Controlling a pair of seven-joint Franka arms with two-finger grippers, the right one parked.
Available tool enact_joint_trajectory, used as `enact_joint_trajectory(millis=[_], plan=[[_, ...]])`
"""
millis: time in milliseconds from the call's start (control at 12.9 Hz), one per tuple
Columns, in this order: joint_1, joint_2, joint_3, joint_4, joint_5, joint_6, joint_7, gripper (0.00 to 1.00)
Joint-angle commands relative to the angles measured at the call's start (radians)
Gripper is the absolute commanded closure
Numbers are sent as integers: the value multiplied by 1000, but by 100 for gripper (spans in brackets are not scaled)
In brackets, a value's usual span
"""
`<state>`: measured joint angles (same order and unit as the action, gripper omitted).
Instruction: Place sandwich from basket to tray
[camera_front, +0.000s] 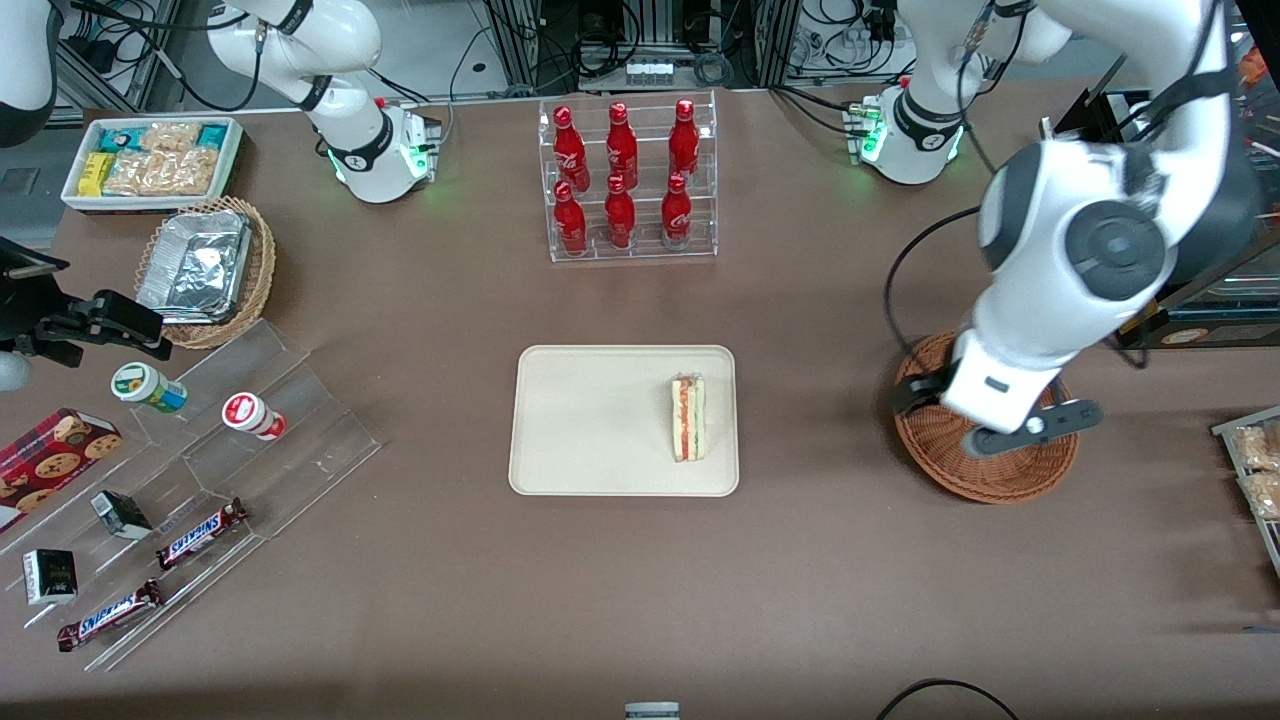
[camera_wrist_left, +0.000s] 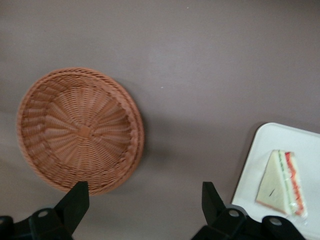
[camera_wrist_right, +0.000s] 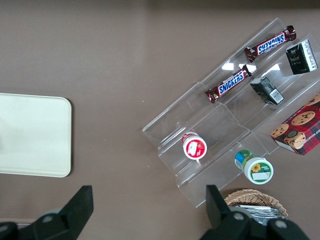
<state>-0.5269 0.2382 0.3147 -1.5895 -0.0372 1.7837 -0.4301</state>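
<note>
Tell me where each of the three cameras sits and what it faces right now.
Front view: high, looking down on the table; both arms show, the tool above the basket.
Left wrist view: on the working arm, looking down past open fingers at the empty basket and the sandwich on the tray.
Right wrist view: on the parked arm, looking down at the candy rack.
All three share the tray.
</note>
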Motion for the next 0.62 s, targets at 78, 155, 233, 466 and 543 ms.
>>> enact_joint_trajectory(millis=[78, 155, 233, 466, 543], plan=[[286, -89, -213, -3, 3, -119, 109, 0], [297, -111, -218, 11, 5, -153, 119, 0], [306, -135, -221, 14, 5, -173, 148, 0], [338, -217, -238, 5, 5, -222, 205, 0], [356, -229, -259, 8, 8, -245, 205, 0]])
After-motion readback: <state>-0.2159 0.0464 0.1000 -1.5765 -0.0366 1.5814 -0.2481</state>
